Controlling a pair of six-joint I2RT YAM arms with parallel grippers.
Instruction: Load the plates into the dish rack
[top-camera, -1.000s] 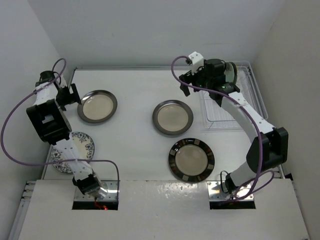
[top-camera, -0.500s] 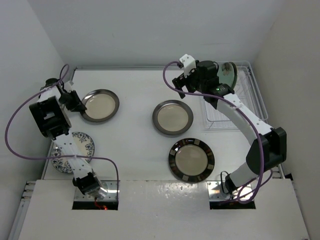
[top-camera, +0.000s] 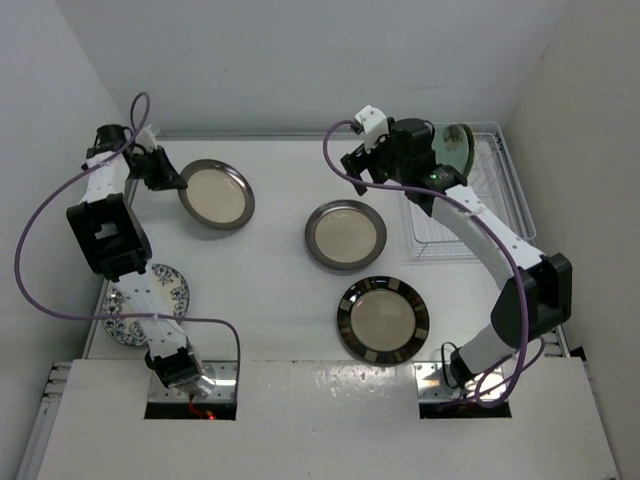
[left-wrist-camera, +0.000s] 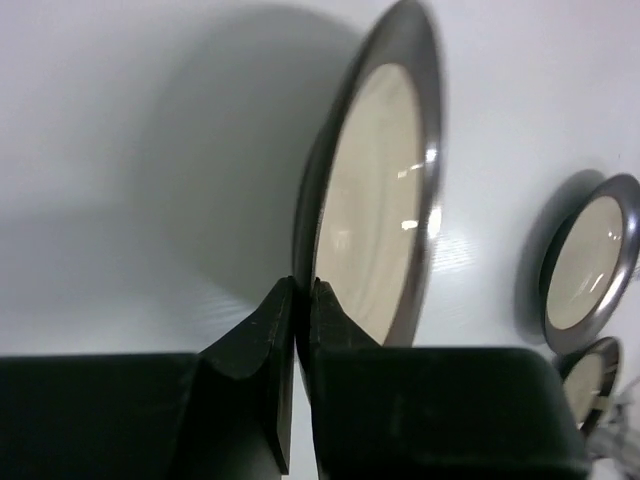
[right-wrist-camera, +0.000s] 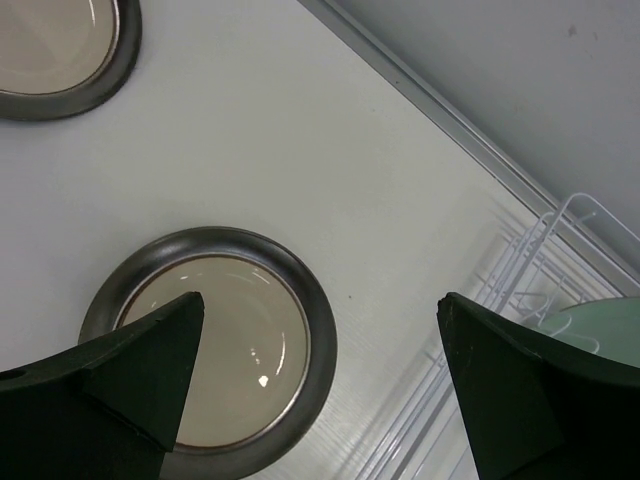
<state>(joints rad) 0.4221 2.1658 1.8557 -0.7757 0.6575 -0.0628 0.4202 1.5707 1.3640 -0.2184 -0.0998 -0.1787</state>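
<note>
My left gripper (top-camera: 172, 178) is shut on the left rim of a cream plate with a dark-grey rim (top-camera: 216, 194). In the left wrist view the fingertips (left-wrist-camera: 303, 292) pinch that plate's edge (left-wrist-camera: 380, 200), which stands tilted off the table. My right gripper (top-camera: 358, 168) hangs open and empty above the middle cream plate (top-camera: 345, 235), seen below the wide-apart jaws (right-wrist-camera: 320, 300) as a grey-rimmed plate (right-wrist-camera: 215, 360). A mint-green plate (top-camera: 455, 145) stands in the dish rack (top-camera: 440, 235). The black-banded plate (top-camera: 383, 318) lies near the front. The blue-floral plate (top-camera: 150, 298) lies front left, partly behind my left arm.
White walls close in the table on the left, back and right. The rack's wire corner (right-wrist-camera: 540, 260) and the mint-green plate (right-wrist-camera: 600, 325) show at the right of the right wrist view. The table's raised back edge (right-wrist-camera: 420, 100) runs close by.
My left gripper shut on the rim of the left cream plate and tipped it up, shifting it right and back. My right arm drew left, away from the rack.
</note>
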